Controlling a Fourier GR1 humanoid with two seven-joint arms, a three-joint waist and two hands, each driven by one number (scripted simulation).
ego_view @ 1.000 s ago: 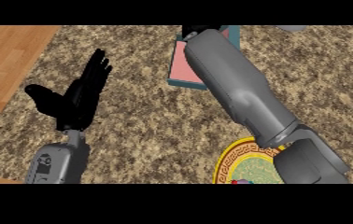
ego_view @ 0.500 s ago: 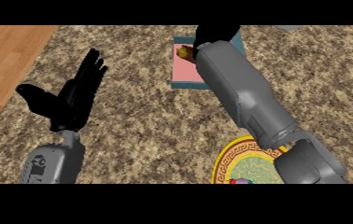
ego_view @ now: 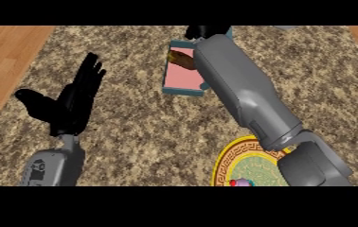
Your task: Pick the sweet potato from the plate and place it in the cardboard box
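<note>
The brown sweet potato (ego_view: pixel 181 58) lies inside the cardboard box (ego_view: pixel 180 90), a pink-floored box with teal walls, at its far end. My right forearm reaches from the lower right across the box's right side. Only a black part of my right hand (ego_view: pixel 204 31) shows at the view's top edge, beyond the potato and apart from it. The yellow-rimmed plate (ego_view: pixel 231 156) sits at the lower right, partly under my right arm. My left hand (ego_view: pixel 73 98) stays open at the left, fingers up, resting.
A speckled stone counter top fills the view, with a wooden strip (ego_view: pixel 17 56) along its left edge. A small purple and red object (ego_view: pixel 240 182) sits on the plate's green middle, at the view's bottom edge.
My right arm has drawn a little to the right, uncovering more of the box. The sweet potato now shows lying in the box. The left hand has barely moved.
</note>
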